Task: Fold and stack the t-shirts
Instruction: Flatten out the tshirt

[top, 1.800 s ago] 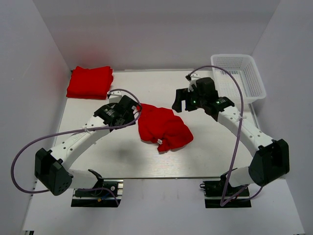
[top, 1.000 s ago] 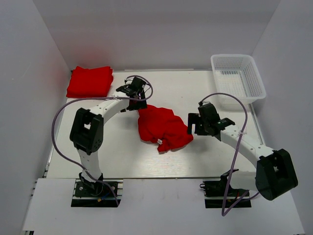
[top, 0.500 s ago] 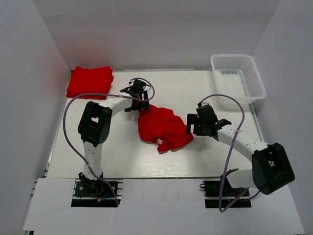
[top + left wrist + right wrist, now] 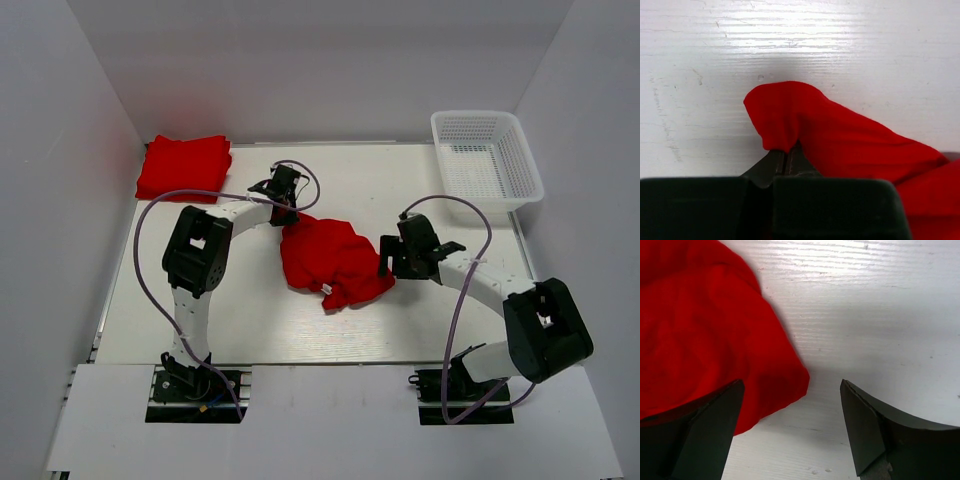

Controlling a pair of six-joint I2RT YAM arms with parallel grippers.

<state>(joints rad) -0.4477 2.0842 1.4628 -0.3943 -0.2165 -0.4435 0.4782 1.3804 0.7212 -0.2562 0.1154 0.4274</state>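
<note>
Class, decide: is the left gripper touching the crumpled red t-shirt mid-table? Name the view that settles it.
Touching. The left wrist view shows the left gripper shut on a fold of the crumpled t-shirt, with cloth pinched between its fingers.

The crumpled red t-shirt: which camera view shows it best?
The top external view: the whole crumpled t-shirt with its outline shows. The left wrist view shows only a corner pinched in the left end effector; the right wrist view shows one edge at the open right end effector.
</note>
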